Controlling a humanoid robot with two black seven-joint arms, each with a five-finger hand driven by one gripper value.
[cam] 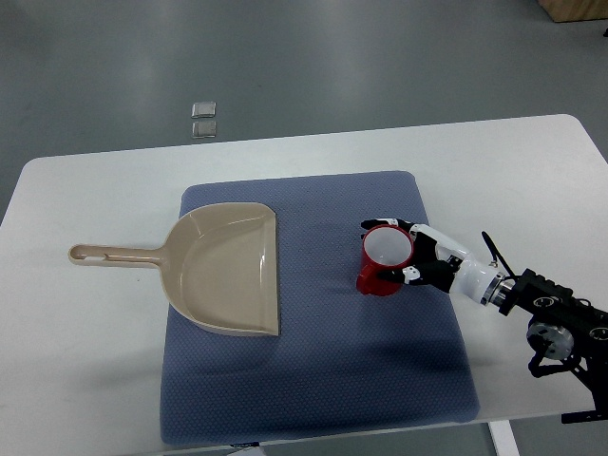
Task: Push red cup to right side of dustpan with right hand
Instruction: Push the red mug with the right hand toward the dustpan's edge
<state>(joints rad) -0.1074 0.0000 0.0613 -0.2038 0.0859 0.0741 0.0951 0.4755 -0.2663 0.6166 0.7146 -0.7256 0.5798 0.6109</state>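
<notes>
A red cup (382, 258) with a white inside stands upright on the blue mat (313, 370), a little right of the beige dustpan (226, 269). The dustpan lies flat with its handle pointing left and its mouth facing the cup. My right hand (407, 253) comes in from the lower right and rests against the cup's right side, its fingers curled around the rim and body. A wide stretch of mat separates cup and dustpan.
The blue mat covers the middle of a white table (85, 380). Two small square floor plates (203, 119) lie beyond the table's far edge. A wooden object (575, 9) shows at the top right corner.
</notes>
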